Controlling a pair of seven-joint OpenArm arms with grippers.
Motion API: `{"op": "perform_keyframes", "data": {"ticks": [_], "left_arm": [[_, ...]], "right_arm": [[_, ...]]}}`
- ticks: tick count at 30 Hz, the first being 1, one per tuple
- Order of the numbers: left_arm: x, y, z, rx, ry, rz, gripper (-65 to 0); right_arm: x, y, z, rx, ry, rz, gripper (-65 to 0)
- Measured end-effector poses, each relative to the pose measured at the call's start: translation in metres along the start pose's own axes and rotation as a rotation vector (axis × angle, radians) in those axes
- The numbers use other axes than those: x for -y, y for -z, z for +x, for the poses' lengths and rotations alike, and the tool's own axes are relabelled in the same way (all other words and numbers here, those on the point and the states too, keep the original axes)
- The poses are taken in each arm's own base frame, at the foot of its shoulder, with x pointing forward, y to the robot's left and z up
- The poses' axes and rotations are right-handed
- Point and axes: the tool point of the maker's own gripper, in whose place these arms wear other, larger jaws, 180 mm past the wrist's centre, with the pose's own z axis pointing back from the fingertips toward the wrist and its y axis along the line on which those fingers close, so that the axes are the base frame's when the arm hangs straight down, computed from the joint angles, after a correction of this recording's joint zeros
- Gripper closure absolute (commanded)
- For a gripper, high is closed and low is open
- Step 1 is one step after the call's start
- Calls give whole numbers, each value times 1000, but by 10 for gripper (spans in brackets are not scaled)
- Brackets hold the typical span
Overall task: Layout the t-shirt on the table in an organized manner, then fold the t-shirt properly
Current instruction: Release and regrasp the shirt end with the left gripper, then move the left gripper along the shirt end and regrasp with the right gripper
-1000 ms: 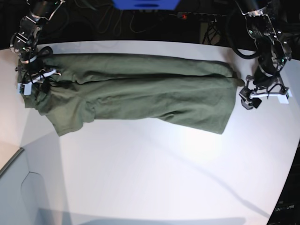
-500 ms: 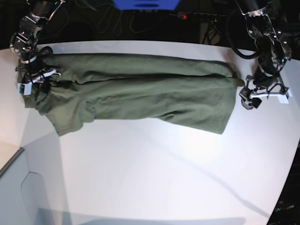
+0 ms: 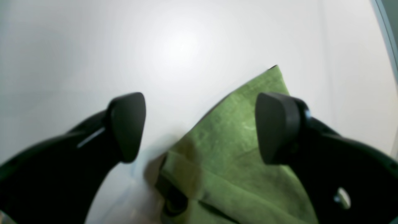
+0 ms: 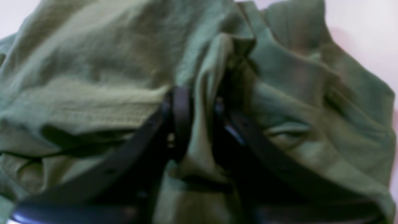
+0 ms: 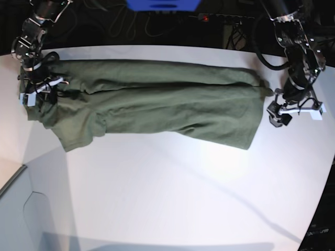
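The olive-green t-shirt lies folded lengthwise in a long band across the far part of the white table, with one sleeve sticking out at the front left. At the shirt's left end, my right gripper rests on the bunched cloth. In the right wrist view its fingers stand close together, with a ridge of the t-shirt pinched between them. My left gripper is open just off the shirt's right end. A corner of the t-shirt lies on the table below its spread fingers, and nothing is held.
Behind the table's far edge is a dark area with cables, a power strip with a red light and a blue object. The table's curved edge runs along the front left, and its right edge is close beside the left arm.
The left gripper at the base view's right has shifted slightly toward the front. The shirt and the right arm look unchanged.
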Motion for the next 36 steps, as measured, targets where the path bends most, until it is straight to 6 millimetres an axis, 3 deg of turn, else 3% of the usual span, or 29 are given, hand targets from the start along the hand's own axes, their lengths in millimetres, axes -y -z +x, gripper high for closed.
{"op": "perform_keyframes", "data": {"ticks": [5, 10, 22, 32, 36], "left_arm": [[8, 3, -6, -18, 17, -17, -535], [20, 5, -13, -37, 33, -43, -535], [11, 20, -26, -82, 1, -16, -535], [41, 25, -48, -139, 58, -77, -535], [42, 32, -50, -149, 42, -72, -534]], "right_arm": [[0, -2, 1, -2, -9, -3, -270], [6, -12, 0, -25, -55, -24, -306], [9, -26, 48, 93, -103, -84, -337], [8, -26, 49, 94, -105, -81, -337], [8, -26, 48, 93, -104, -81, -337]]}}
